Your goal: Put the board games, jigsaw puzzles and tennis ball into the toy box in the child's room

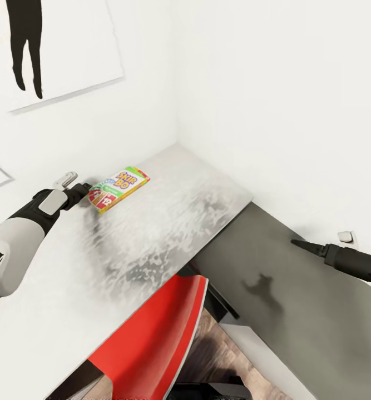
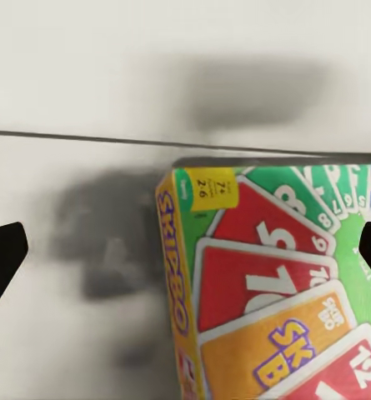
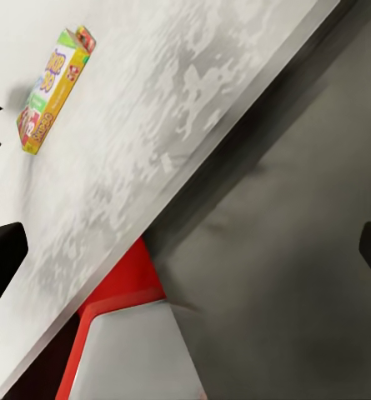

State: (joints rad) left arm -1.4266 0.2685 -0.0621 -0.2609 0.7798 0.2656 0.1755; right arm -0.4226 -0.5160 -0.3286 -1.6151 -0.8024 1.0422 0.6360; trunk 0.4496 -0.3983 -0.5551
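The step in hand looks like the pickup of the one board game on the table. Nearest the robot, a red chair is tucked under the table. The right gripper hangs off the table's edge, over the dark grey surface beside it; in the right wrist view its fingertips stand wide apart with nothing between them.

Farther out, the left gripper has its tips at the near short end of the Skip-Bo box. In the left wrist view the dark fingertips sit at both sides, spread, and the Skip-Bo box lies just ahead, off toward one finger; no grip is made yet.

The box lies flat, face up, its long axis running away from the left gripper toward the wall corner.

Next, I judge, the left gripper must centre on the box, then close across its narrow width.
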